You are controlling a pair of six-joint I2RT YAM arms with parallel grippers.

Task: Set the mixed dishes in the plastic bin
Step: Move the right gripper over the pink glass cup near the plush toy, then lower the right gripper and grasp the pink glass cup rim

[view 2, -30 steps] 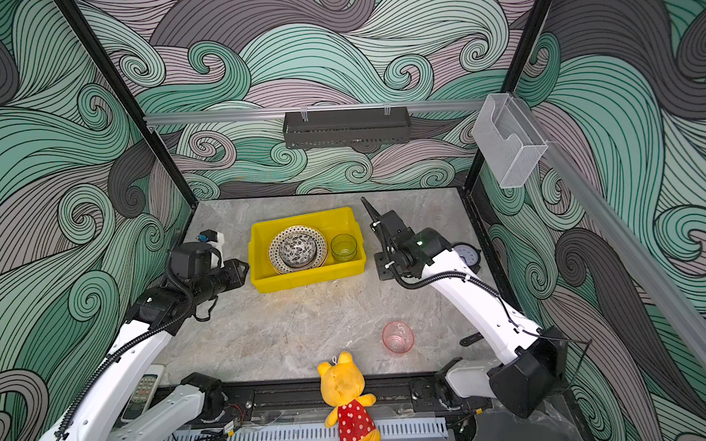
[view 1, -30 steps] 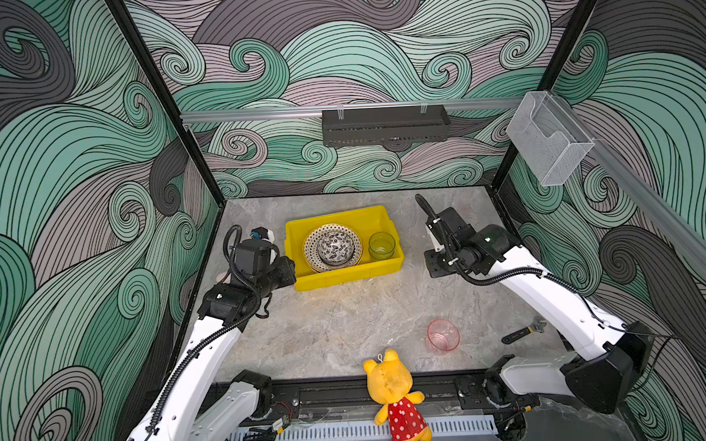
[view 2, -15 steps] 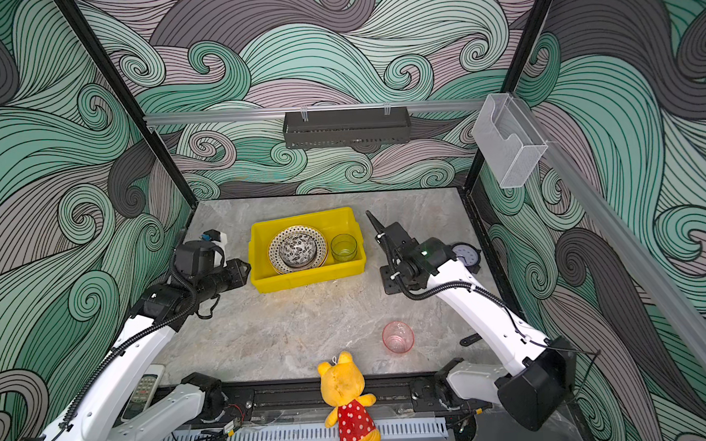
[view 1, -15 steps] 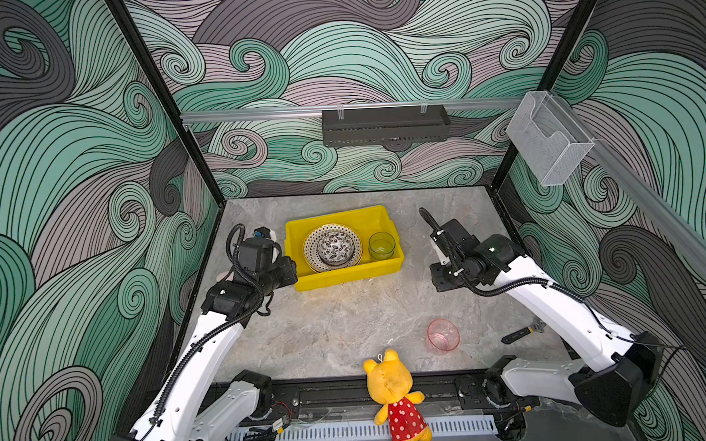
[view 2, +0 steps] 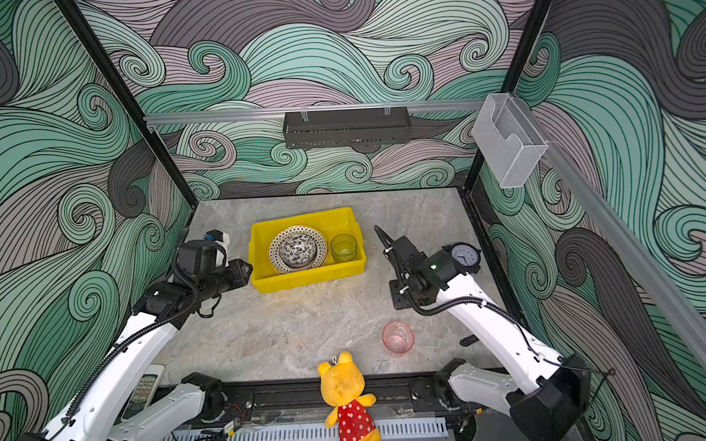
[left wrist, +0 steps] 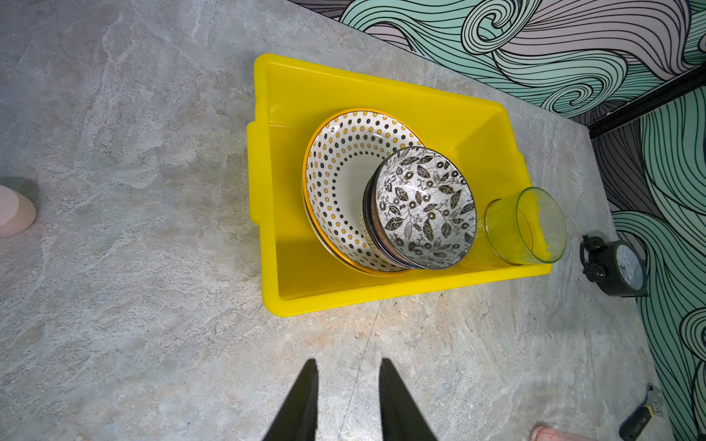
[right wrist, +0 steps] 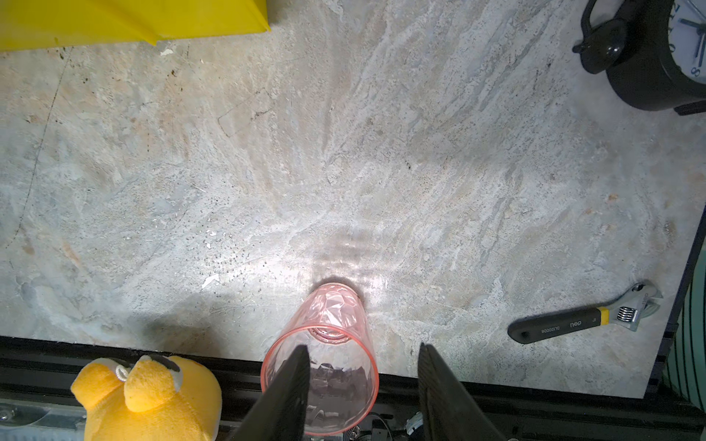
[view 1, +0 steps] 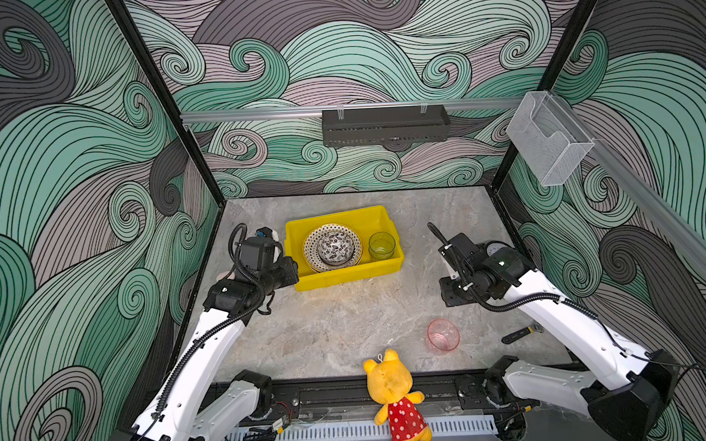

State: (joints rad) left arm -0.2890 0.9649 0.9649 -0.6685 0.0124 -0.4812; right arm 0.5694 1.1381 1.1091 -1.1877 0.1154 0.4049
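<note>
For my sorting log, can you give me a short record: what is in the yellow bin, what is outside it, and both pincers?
In bin: dotted plate, leafy bowl on top, green cup beside
Outside bin: pink cup, upright on table
Left pincer: open, empty, facing bin
Right pincer: open, empty, aimed at pink cup

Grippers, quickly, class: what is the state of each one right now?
Left gripper: open, holding nothing.
Right gripper: open, holding nothing.
</note>
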